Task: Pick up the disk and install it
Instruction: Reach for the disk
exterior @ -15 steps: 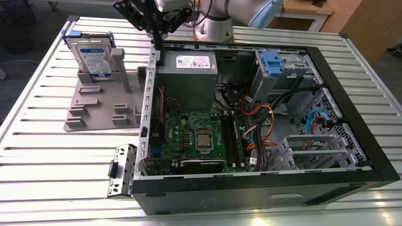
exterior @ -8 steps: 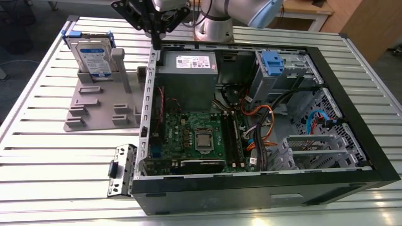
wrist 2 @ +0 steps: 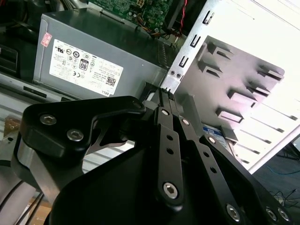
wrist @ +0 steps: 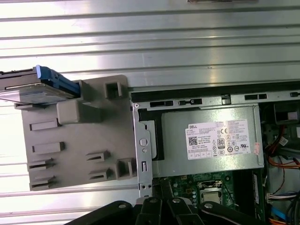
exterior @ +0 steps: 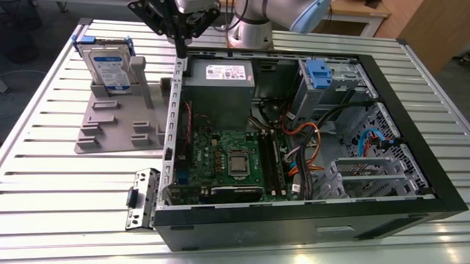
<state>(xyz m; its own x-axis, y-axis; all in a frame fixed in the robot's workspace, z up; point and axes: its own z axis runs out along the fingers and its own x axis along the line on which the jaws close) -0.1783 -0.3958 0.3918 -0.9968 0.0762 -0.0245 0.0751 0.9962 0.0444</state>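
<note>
The disk (exterior: 110,63) stands upright on edge in a grey slotted holder (exterior: 118,129) at the exterior view's left, its white-and-blue label facing forward and its blue carrier frame around the edges. In the first wrist view the disk (wrist: 37,88) sits at one end of the holder (wrist: 70,140). My black gripper (exterior: 180,50) hangs above the computer case's back left corner, to the disk's right and apart from it. In the second wrist view the gripper (wrist 2: 165,93) has its fingers closed together with nothing between them.
An open computer case (exterior: 411,137) lies on the slatted metal table (exterior: 59,192). Inside are a grey power supply (exterior: 219,82), a green motherboard (exterior: 228,159), cables, and a metal drive bay with a blue latch (exterior: 320,71). A loose bracket (exterior: 141,198) lies by the case's front left corner.
</note>
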